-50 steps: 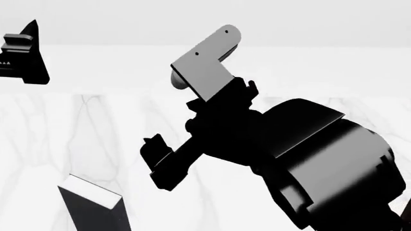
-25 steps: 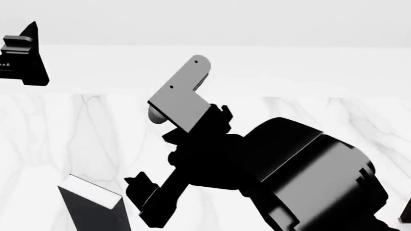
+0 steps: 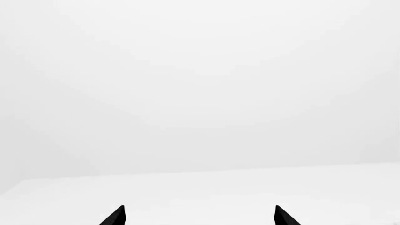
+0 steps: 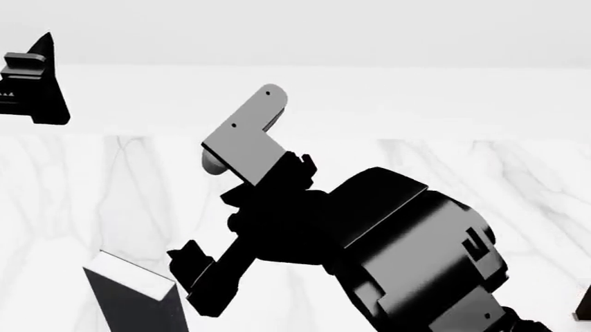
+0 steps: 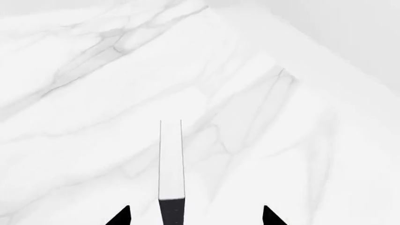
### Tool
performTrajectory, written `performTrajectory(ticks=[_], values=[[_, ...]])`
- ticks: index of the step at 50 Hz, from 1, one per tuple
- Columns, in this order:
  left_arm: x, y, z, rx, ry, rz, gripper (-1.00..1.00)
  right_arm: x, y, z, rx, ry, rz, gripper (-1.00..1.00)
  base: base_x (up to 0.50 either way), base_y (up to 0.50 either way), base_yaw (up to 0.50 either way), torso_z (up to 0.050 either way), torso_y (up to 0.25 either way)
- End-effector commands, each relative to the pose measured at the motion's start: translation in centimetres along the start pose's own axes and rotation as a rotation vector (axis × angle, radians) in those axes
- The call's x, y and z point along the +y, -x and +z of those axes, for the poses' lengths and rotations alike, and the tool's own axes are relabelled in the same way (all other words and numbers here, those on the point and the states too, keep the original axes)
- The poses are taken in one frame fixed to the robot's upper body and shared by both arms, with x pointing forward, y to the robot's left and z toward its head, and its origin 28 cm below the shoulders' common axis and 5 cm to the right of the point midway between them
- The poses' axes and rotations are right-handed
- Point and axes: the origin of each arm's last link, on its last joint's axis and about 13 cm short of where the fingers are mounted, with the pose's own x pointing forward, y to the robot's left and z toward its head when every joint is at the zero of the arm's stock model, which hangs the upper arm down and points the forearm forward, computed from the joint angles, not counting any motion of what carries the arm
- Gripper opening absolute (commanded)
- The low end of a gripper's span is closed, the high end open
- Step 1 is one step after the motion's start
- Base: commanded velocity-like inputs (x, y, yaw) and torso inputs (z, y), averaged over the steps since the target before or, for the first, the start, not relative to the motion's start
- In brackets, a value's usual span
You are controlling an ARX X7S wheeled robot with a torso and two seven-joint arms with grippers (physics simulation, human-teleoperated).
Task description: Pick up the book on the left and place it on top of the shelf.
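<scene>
The book [image 4: 138, 299] stands on edge on the marble table [image 4: 74, 200] at the lower left of the head view, dark with a white page edge on top. My right gripper [image 4: 189, 285] is low beside it, to its right, jaws open. In the right wrist view the book's thin white page edge [image 5: 170, 159] runs straight out from between the right gripper's [image 5: 195, 216] two black fingertips, with a gap on each side. My left gripper [image 4: 32, 83] is raised at the far left; in the left wrist view it [image 3: 198, 216] is open and empty. The shelf is out of view.
The right arm's bulky black forearm [image 4: 406, 256] and grey camera bracket [image 4: 242, 137] fill the middle of the head view. A pale wall [image 4: 416, 90] rises behind the table. A small dark corner [image 4: 583, 310] shows at the lower right edge.
My right arm has moved down and to the left, bringing its gripper close to the book. The left gripper and the book have not moved.
</scene>
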Motion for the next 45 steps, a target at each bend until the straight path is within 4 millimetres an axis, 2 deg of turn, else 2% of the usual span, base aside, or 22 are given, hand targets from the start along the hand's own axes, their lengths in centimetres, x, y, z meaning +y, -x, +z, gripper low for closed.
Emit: performTrajectory(ticks=[1, 22, 45], values=[[0.0, 0.0, 0.0, 0.0, -0.001, 0.002, 1.0, -0.1, -2.1, -1.0, 0.028, -0.017, 0.019, 1.0, 0.0, 0.0, 0.0, 0.0, 0.0], [0.2, 0.2, -0.1, 0.001, 0.001, 0.005, 1.0, 0.3, -5.1, -1.7, 0.065, -0.013, 0.052, 1.0, 0.0, 0.0, 0.0, 0.0, 0.0], [0.2, 0.1, -0.3, 0.005, 0.002, 0.004, 1.0, 0.8, -7.4, -2.8, 0.098, -0.03, 0.094, 1.0, 0.0, 0.0, 0.0, 0.0, 0.0]])
